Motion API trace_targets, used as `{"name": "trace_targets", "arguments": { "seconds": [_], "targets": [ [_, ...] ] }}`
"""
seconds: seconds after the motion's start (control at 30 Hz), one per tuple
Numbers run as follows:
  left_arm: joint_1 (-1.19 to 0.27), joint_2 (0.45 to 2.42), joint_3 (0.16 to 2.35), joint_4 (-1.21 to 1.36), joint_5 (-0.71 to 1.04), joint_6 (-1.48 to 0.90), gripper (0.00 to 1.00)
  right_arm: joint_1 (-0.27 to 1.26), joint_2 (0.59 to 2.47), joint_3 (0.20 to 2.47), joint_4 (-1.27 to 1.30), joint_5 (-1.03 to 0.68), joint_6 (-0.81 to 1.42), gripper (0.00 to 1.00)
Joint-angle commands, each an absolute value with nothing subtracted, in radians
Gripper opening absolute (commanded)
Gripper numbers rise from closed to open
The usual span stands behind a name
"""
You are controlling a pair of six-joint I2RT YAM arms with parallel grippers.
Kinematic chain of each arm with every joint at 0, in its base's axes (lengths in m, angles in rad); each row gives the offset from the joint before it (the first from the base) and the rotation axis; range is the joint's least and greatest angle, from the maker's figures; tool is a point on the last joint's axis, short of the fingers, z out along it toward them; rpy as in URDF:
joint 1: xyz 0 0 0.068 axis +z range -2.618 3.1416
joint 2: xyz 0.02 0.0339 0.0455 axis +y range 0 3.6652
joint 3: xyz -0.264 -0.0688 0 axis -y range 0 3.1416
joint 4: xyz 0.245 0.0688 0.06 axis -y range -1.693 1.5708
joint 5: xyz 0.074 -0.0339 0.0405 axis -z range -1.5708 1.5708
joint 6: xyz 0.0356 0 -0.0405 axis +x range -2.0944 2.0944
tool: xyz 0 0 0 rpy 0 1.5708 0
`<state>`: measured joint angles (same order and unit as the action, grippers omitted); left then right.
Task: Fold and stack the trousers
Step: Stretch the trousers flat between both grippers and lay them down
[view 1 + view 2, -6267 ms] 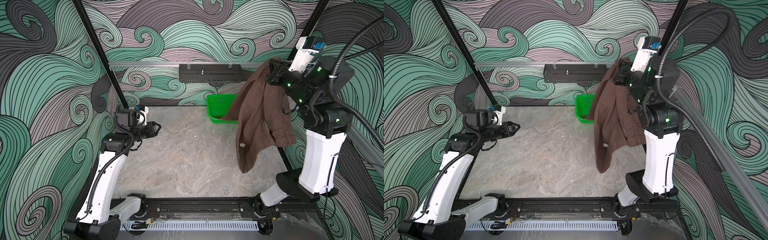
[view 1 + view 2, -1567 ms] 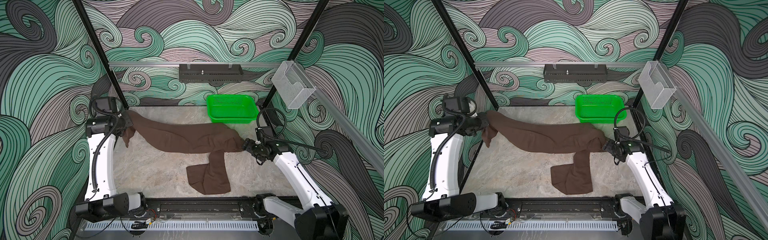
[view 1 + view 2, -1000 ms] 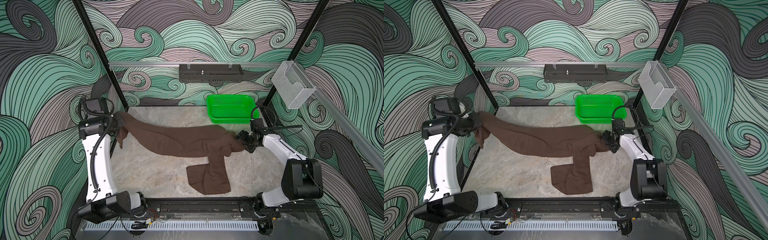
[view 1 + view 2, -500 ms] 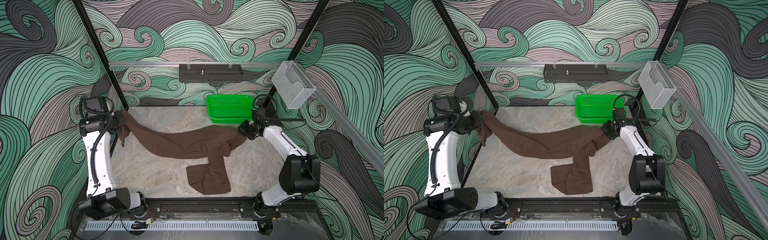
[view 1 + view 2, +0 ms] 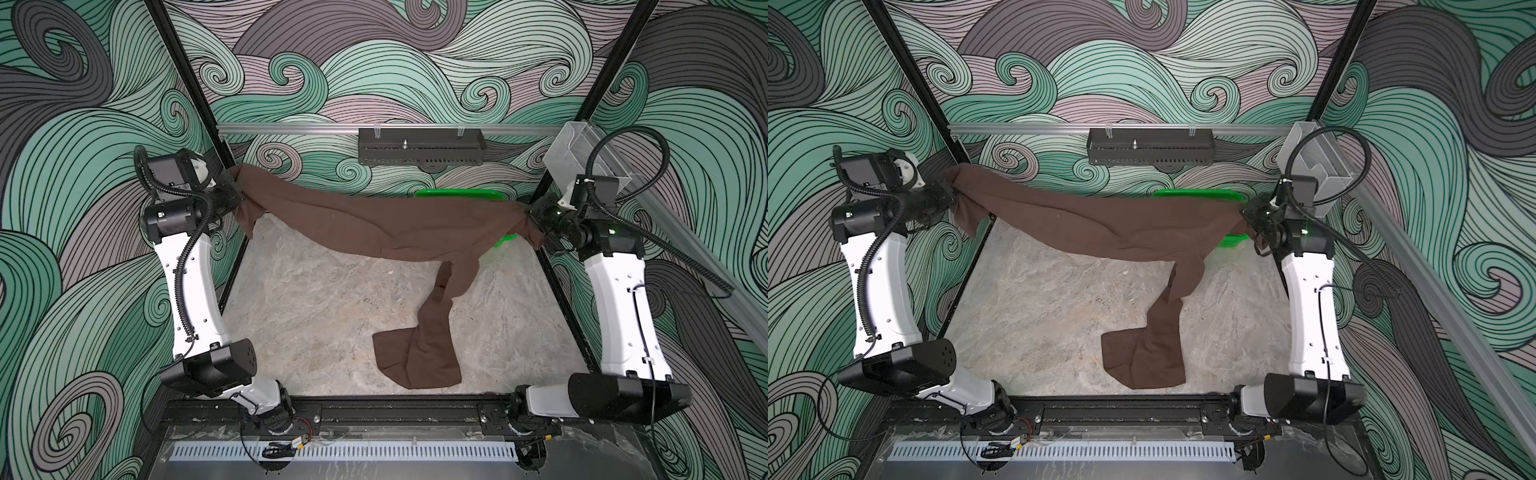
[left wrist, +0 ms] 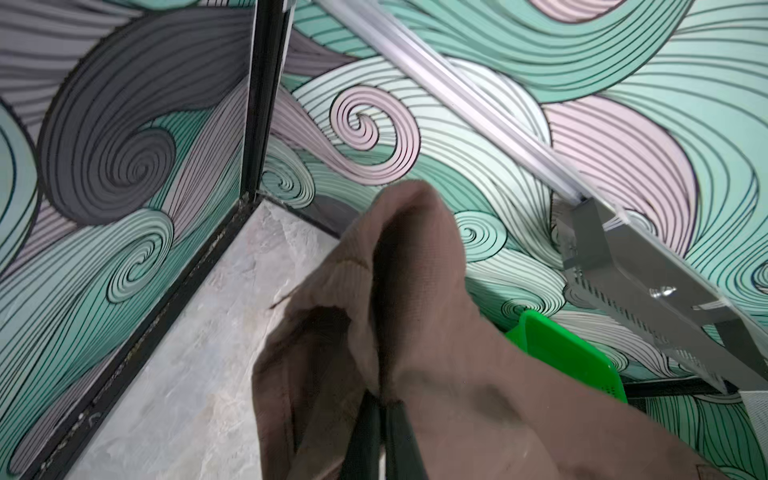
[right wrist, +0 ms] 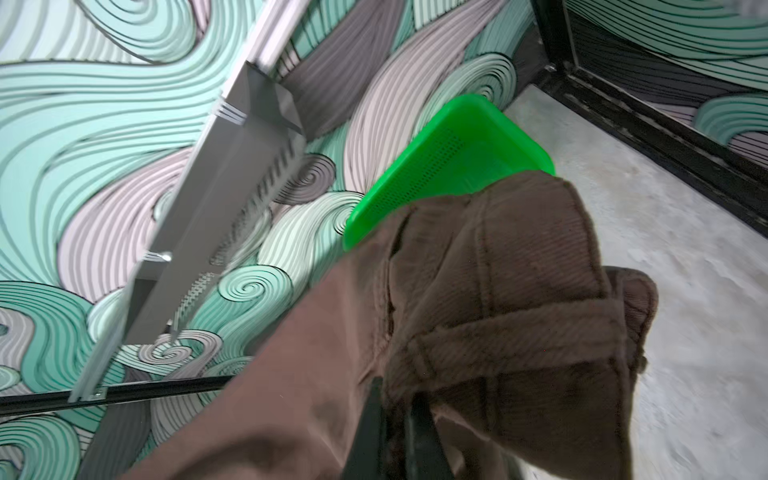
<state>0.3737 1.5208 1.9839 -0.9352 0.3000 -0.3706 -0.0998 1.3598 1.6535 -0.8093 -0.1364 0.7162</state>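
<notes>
Raised higher, left tool [image 5: 236, 196] at 9 o'clock and right tool [image 5: 530, 212] at 3 o'clock, each clamped on cloth, stretch soft ribbed brown trousers [image 5: 374, 226]; one leg trails down.

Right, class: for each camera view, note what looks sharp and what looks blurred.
In both top views: evenly lit and crisp, the trousers showing clear creases. Right wrist view: the grey perforated bracket is smeared by motion, while the trousers' ribbed weave is sharp. Left wrist view: the aluminium rail is blurred; the cloth nearest the lens looks soft.
</notes>
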Motion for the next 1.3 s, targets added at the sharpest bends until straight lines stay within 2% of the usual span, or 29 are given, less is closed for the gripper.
{"name": "trace_targets", "arguments": {
  "seconds": [0.0, 0.13, 0.3, 0.37, 0.43, 0.47, 0.5, 0.57, 0.6, 0.63, 0.7, 0.8, 0.93, 1.27],
  "targets": [
    [0.402, 1.441, 1.79, -0.907, 0.297, -0.382, 0.0, -0.113, 1.327, 1.496, -0.869, -0.066, 0.683, 0.0],
    [0.415, 1.328, 1.511, -0.865, 0.28, -0.379, 0.0, -0.126, 1.234, 1.274, -0.844, -0.002, 0.673, 0.0],
    [0.42, 1.252, 1.265, -0.845, 0.263, -0.37, 0.0, -0.135, 1.137, 1.044, -0.835, 0.031, 0.675, 0.01],
    [0.423, 1.233, 1.217, -0.858, 0.248, -0.362, 0.0, -0.138, 1.098, 0.976, -0.841, 0.044, 0.675, 0.09],
    [0.423, 1.211, 1.184, -0.869, 0.224, -0.361, 0.0, -0.145, 1.063, 0.933, -0.87, 0.055, 0.677, 0.32],
    [0.422, 1.202, 1.176, -0.876, 0.214, -0.362, 0.02, -0.148, 1.052, 0.924, -0.884, 0.059, 0.678, 0.39],
    [0.423, 1.191, 1.168, -0.881, 0.204, -0.363, 0.07, -0.15, 1.038, 0.917, -0.898, 0.065, 0.679, 0.5],
    [0.422, 1.176, 1.156, -0.891, 0.196, -0.367, 0.29, -0.154, 1.02, 0.924, -0.928, 0.077, 0.695, 0.68],
    [0.422, 1.17, 1.159, -0.898, 0.198, -0.368, 0.43, -0.156, 1.013, 0.938, -0.941, 0.08, 0.705, 0.74],
    [0.422, 1.167, 1.165, -0.905, 0.205, -0.367, 0.52, -0.156, 1.008, 0.959, -0.954, 0.08, 0.716, 0.79],
    [0.423, 1.163, 1.191, -0.923, 0.218, -0.37, 0.63, -0.156, 1.006, 1.014, -0.979, 0.079, 0.739, 0.85],
    [0.422, 1.161, 1.258, -0.955, 0.221, -0.374, 0.72, -0.156, 1.027, 1.114, -1.006, 0.08, 0.766, 0.91],
    [0.423, 1.171, 1.315, -0.953, 0.232, -0.396, 0.78, -0.156, 1.12, 1.226, -1.007, 0.092, 0.795, 0.92],
    [0.425, 1.341, 1.295, -0.936, 0.265, -0.386, 0.83, -0.141, 1.44, 1.303, -0.906, -0.068, 0.825, 0.9]
  ]
}}
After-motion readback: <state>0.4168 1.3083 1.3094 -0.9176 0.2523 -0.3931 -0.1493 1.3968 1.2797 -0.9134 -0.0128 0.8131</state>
